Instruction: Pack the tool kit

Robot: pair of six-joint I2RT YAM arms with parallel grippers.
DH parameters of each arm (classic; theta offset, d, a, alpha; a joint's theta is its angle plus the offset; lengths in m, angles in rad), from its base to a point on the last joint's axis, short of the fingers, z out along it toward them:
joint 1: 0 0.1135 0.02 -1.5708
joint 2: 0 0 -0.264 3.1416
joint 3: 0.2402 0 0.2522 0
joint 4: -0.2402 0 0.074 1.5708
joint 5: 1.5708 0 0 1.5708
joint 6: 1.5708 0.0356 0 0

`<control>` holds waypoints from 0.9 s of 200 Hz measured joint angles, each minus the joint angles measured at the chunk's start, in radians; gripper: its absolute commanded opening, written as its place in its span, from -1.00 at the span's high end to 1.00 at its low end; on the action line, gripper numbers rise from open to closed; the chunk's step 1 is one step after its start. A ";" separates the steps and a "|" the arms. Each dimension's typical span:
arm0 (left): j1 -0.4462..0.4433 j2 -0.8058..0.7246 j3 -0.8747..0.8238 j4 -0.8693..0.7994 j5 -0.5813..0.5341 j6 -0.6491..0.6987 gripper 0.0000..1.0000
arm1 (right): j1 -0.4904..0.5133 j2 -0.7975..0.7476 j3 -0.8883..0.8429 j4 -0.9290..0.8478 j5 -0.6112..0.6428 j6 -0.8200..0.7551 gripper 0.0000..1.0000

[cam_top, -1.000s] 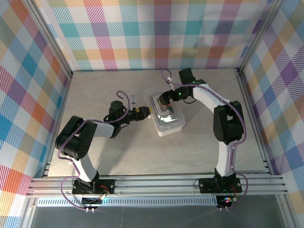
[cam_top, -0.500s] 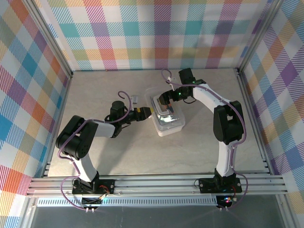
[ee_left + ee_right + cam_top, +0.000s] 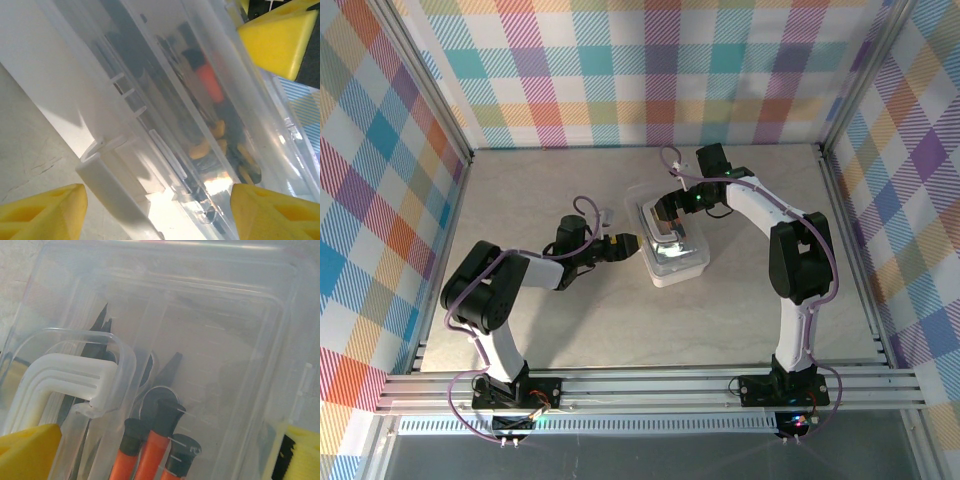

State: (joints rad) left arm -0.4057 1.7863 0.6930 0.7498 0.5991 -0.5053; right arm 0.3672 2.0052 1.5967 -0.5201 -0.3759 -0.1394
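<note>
The table carries the case near its middle, a little toward the right arm. The case is of clear hard plastic, and its lid looks to be down; whether it is locked I cannot tell. The right gripper hovers above the lid with its jaws very wide, and it holds nothing. The left gripper is at the left side of the case with its jaws well apart. Between them is a white part that looks like the latch, and the gripper grips nothing that I can see. At the middle of the lid is the white handle. Inside lie the tools, some with orange grips, close side by side.

I judge the case stiff but smooth and slippery, so its flat walls give a poor hold (the fingers could slide off). With tools inside it is probably not light, and they may shift if it tilts. The handle or the latch edge seems the best place to take hold. The thin plastic there may crack under a hard squeeze.
</note>
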 measured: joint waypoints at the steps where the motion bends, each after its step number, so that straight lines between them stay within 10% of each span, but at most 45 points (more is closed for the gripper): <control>1: 0.000 0.001 0.000 0.000 -0.001 0.001 -0.51 | 0.000 0.000 0.000 0.000 0.000 0.000 -0.98; 124: 0.000 -0.004 0.018 -0.151 -0.047 0.068 -0.38 | 0.000 0.000 0.000 0.000 0.000 0.000 -0.98; 180: 0.000 -0.030 0.086 -0.305 -0.105 0.146 0.06 | 0.000 0.000 -0.001 0.001 0.000 0.000 -0.98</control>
State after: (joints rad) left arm -0.4057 1.7561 0.7792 0.4446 0.4938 -0.3592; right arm 0.3672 2.0052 1.5959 -0.5194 -0.3756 -0.1394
